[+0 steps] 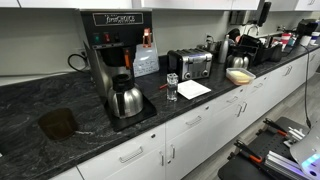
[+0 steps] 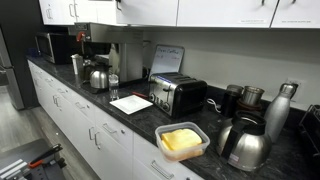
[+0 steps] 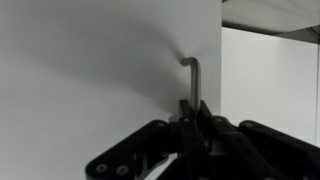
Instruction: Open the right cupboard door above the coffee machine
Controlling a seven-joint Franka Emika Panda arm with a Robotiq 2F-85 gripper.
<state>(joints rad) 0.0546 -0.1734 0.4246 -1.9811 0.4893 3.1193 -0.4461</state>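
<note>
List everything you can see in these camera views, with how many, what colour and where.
Counter: one, black speckled, along the wall.
Coffee machine: one, black, on the counter.
Carafe: one, steel, at the machine's base.
Toaster: one, silver and black, beside the machine.
Glass: one, clear, in front of the toaster.
Paper: one, white, flat by the glass.
Tub: one, clear with yellow contents, near the counter's front edge.
Jug: one, steel, next to the tub.
Bottle: one, steel, behind the jug.
Microwave: one, black, far end of the counter.
Cupboards: several, white, above the counter.
Drawers: several, white, below it.
Handle: one, metal, on a white door.
Gripper: one, black, at the handle; shut on it.
</note>
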